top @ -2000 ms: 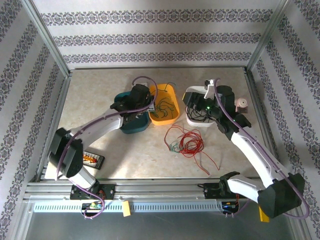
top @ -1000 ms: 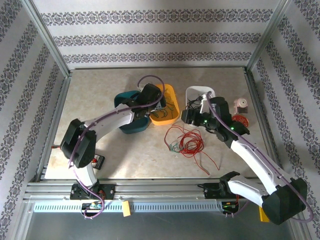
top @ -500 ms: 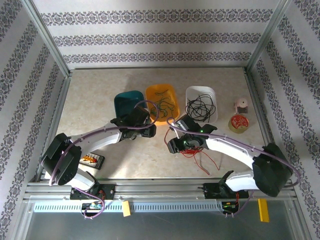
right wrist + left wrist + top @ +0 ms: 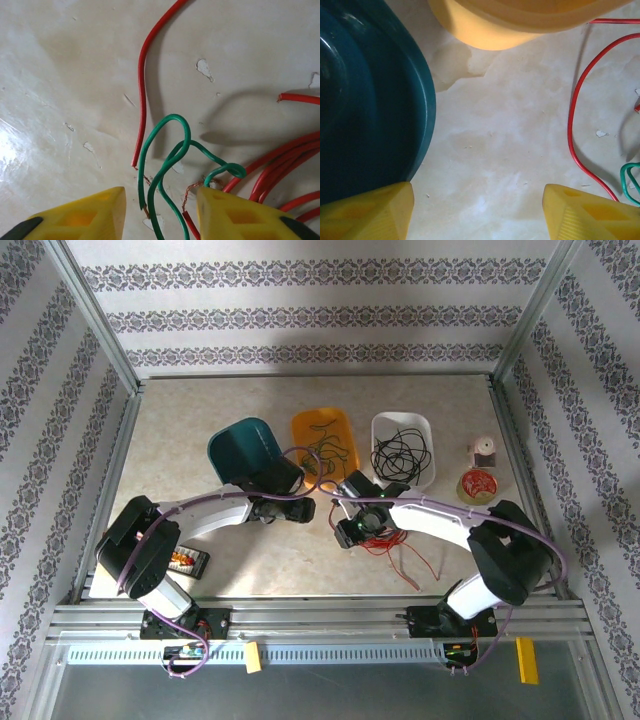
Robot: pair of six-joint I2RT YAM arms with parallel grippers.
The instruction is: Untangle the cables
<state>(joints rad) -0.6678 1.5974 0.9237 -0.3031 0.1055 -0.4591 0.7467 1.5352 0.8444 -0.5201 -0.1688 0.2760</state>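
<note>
While the right fingers (image 4: 95,212) stand apart astride the loops of the green cable (image 4: 170,159), beside red cables (image 4: 141,90) on the desk (image 4: 60,75), they grip nothing. Meanwhile the left fingers (image 4: 370,210) are spread wide over bare desk between the teal bowl (image 4: 370,100) and a red cable, holding nothing.

Thin green wire loops (image 4: 175,116), lower ends past the six-o'clock edge; thin red wire coils (image 4: 280,161) past three o'clock.

cables (image 4: 400,548) on table (image 4: 200,410) before middle bin (image 4: 322,412), tape roll (image 4: 477,485) right of rightmost bin (image 4: 402,417)
</note>
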